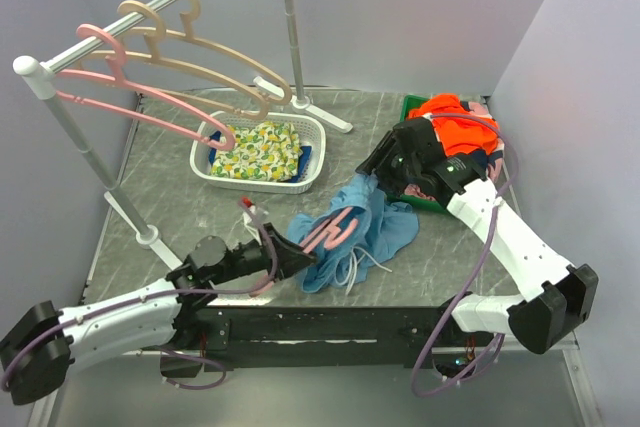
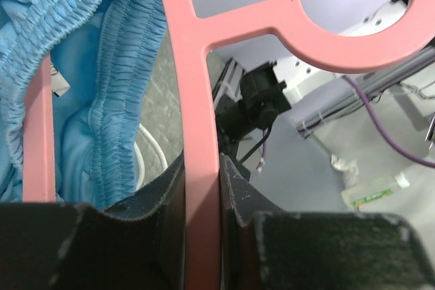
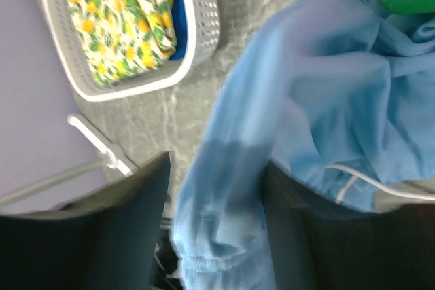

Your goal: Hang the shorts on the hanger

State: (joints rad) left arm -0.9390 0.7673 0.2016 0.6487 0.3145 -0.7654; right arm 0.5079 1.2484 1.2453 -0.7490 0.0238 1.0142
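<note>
The light blue shorts (image 1: 372, 227) lie bunched on the table's middle, one edge raised toward my right gripper (image 1: 378, 177). The salmon-pink hanger (image 1: 330, 230) is pushed into the shorts. My left gripper (image 1: 298, 259) is shut on it. In the left wrist view the hanger's bar (image 2: 202, 134) is pinched between the pads (image 2: 202, 236), with the gathered waistband (image 2: 102, 66) draped beside it. In the right wrist view my gripper (image 3: 217, 162) stands open, with blurred shorts cloth (image 3: 231, 188) between the fingers, against the right one. A white drawstring (image 3: 353, 181) shows.
A white basket (image 1: 312, 162) with lemon-print cloth (image 1: 262, 150) stands at the back. A green bin (image 1: 412, 105) with an orange garment (image 1: 455, 117) is at the back right. A rail (image 1: 150, 7) carries beige hangers (image 1: 190, 42) and another pink hanger (image 1: 120, 82); its foot (image 1: 150, 235) is at the left.
</note>
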